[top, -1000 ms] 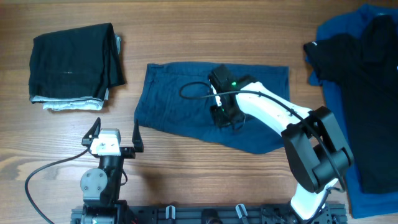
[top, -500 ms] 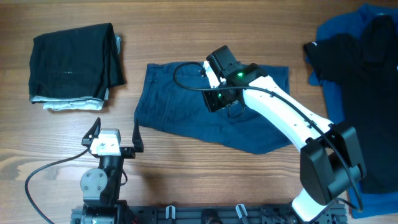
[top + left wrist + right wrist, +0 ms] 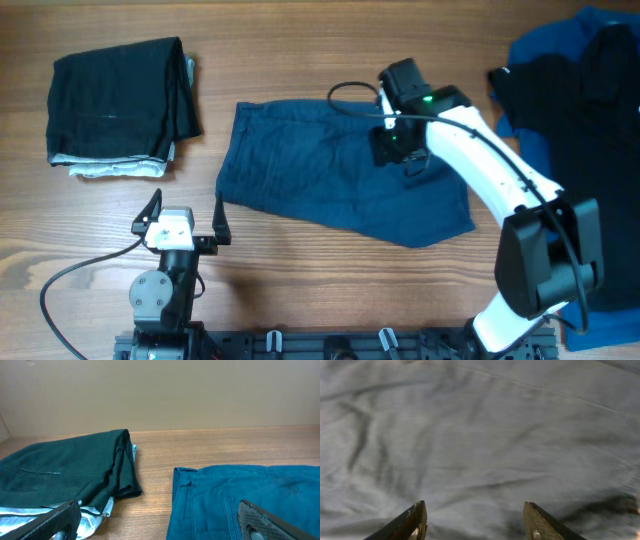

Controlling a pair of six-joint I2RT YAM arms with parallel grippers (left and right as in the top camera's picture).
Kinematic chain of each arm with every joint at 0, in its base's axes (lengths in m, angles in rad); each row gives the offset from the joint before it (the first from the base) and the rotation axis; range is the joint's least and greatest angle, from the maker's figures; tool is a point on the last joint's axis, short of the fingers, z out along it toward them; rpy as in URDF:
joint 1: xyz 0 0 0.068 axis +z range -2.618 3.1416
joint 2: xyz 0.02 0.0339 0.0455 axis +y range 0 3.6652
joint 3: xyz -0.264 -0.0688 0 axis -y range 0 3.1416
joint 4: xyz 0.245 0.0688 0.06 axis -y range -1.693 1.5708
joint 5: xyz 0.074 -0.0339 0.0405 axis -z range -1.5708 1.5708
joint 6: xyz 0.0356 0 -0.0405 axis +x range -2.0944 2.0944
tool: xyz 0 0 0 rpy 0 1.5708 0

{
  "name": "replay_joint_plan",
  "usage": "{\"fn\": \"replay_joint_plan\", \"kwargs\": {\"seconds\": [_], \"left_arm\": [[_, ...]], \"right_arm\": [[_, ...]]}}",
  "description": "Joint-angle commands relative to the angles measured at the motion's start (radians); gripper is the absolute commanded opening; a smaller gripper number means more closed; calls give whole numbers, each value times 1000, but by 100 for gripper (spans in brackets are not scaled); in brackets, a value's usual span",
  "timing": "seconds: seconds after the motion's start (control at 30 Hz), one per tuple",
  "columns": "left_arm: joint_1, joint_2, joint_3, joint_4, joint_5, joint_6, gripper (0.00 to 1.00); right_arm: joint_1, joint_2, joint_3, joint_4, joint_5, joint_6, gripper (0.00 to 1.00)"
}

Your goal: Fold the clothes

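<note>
Plain navy-blue shorts [image 3: 320, 175] mid-table, black folded garment [image 3: 110, 95] far left w/ pale grey-white layer [image 3: 105, 168] beneath, brighter blue garment [image 3: 545, 45] far right, second black garment [image 3: 600, 170] over it, brown wood-grain table [image 3: 300, 50], white right arm [image 3: 480, 165].

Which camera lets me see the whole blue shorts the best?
The overhead view: the blue shorts lie spread flat, with the whole outline visible apart from where the right arm crosses them. The left wrist view catches only one end. The right wrist view shows just wrinkled fabric up close.
</note>
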Motion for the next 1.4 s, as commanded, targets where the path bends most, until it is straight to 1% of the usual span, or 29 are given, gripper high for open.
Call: {"fn": "replay_joint_plan", "kwargs": {"seconds": [0.0, 0.07, 0.13, 0.17, 0.2, 0.23, 0.4, 0.63, 0.8, 1.37], "left_arm": [[-5, -6, -5, -1, 8, 15, 100], [-5, -6, -5, -1, 8, 15, 100], [-5, -6, -5, -1, 8, 14, 100], [-5, -6, -5, -1, 8, 14, 100], [-5, -6, -5, -1, 8, 15, 100], [-5, -6, -5, -1, 8, 14, 100], [-5, -6, -5, -1, 8, 15, 100], [-5, -6, -5, -1, 8, 15, 100], [-5, -6, -5, -1, 8, 14, 100], [-5, -6, -5, -1, 8, 15, 100]], "right_arm": [[-65, 0, 7, -16, 20, 2, 65], [-91, 0, 7, -19, 21, 2, 69], [-115, 0, 7, -18, 21, 1, 71], [-124, 0, 7, -19, 21, 1, 74], [-128, 0, 7, -19, 21, 2, 84], [-130, 0, 7, -19, 21, 1, 99], [-129, 0, 7, 11, 20, 2, 99], [-129, 0, 7, 180, 21, 2, 100], [-129, 0, 7, 249, 20, 2, 100], [-129, 0, 7, 266, 20, 2, 99]]}}
